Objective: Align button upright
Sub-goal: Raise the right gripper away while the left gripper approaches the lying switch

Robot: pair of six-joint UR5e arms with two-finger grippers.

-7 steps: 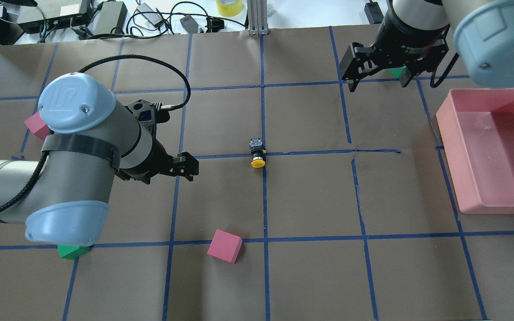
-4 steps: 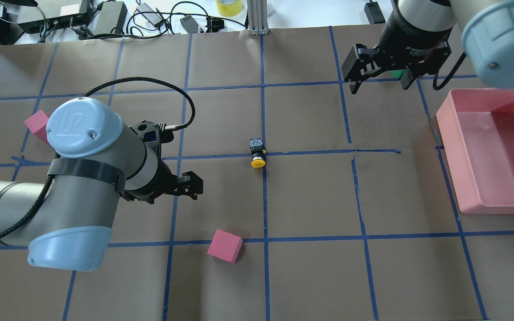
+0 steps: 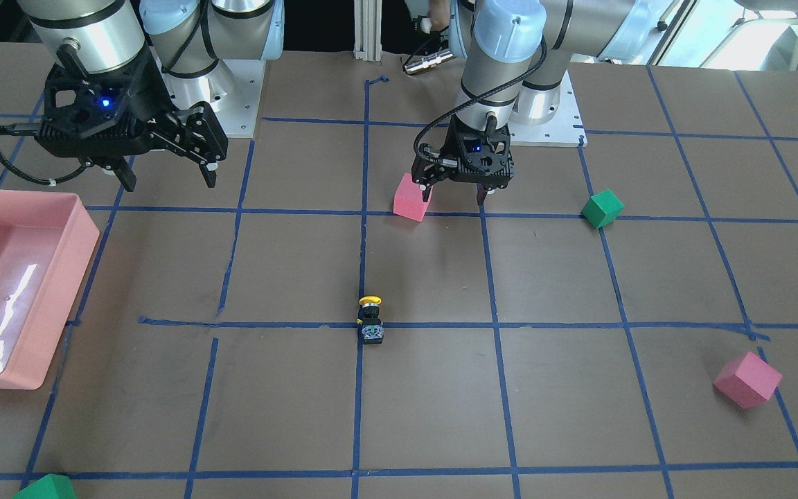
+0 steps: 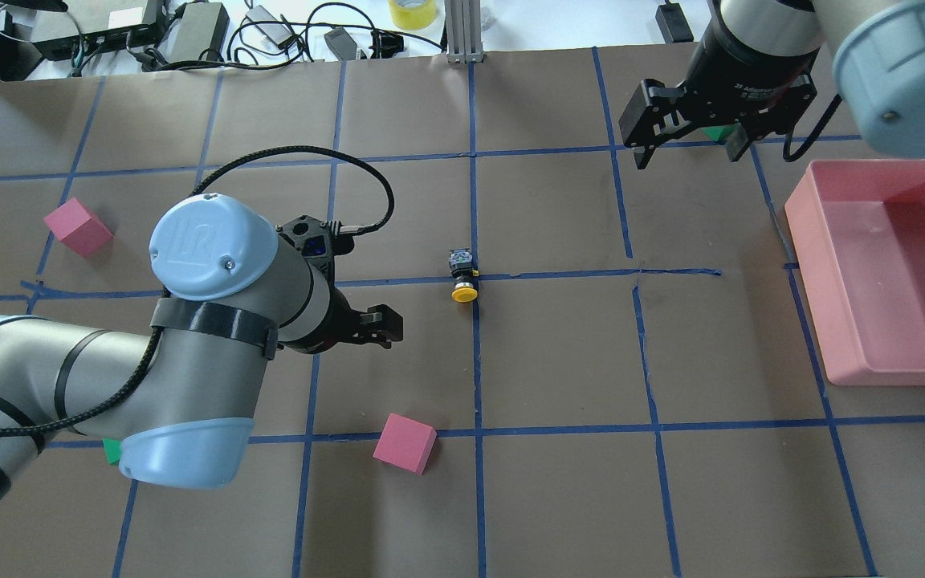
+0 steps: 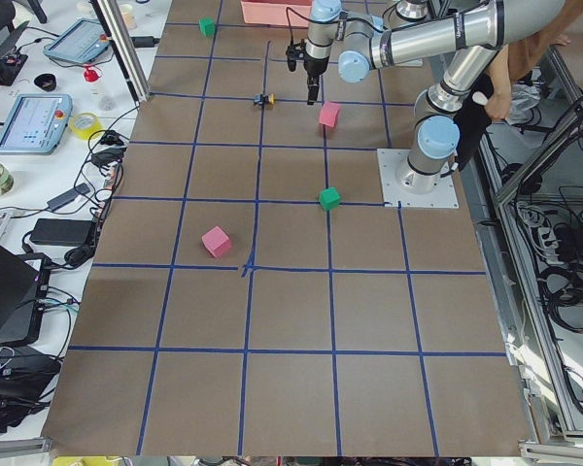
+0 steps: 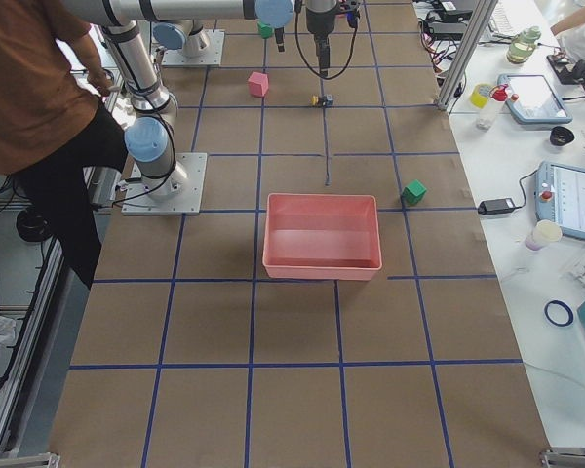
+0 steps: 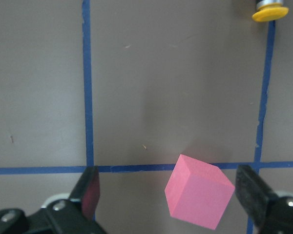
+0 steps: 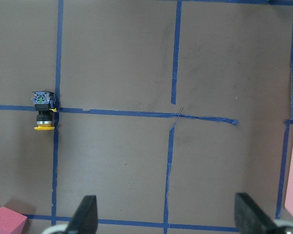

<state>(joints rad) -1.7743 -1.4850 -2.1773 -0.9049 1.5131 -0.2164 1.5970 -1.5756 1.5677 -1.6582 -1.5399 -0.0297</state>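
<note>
The button (image 4: 462, 278) is lying on its side at the middle of the counter, where blue tape lines cross, its yellow cap pointing toward the robot's edge. The left gripper (image 4: 381, 325) is hovering just leftward of it, spread wide and holding nothing, with a pink cube (image 4: 404, 443) nearby. The right gripper (image 4: 685, 152) is hanging near the far edge, also wide apart and empty.

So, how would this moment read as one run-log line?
button: lying on its side, not upright | left end effector: open, empty, short of button | right end effector: open, empty, far off
</note>
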